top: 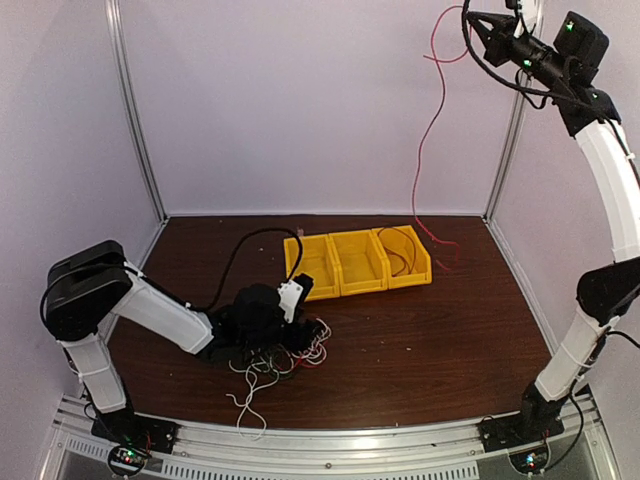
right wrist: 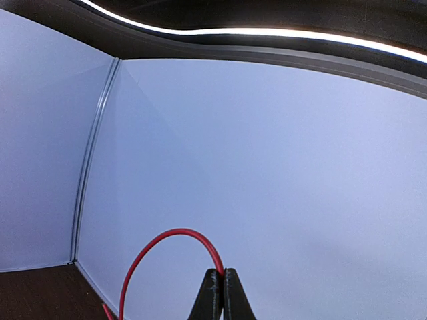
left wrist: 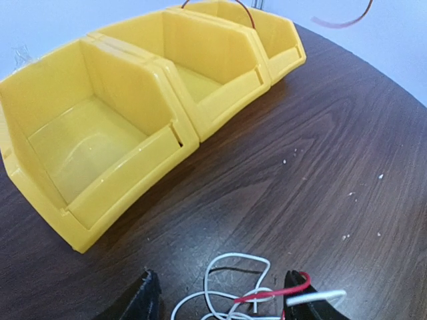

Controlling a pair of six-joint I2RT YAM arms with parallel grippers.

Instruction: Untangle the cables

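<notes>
Top view: right gripper (top: 472,20) way up high, long thin red wire (top: 428,130) hanging down beside the yellow plastic bins (top: 357,262); left gripper (top: 300,335) low over the small tangle of white, red and dark wires (top: 265,370).
Left wrist: jaws spread, gripping nothing; I'd pin the tangle first.
Right wrist: clenched on the red wire, so pull slow.

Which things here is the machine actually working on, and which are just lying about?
Job: tangled cables; red cable, pinched in the right pincer; open left pincer at the tangle; three yellow bins.
Lying about: table.
</notes>
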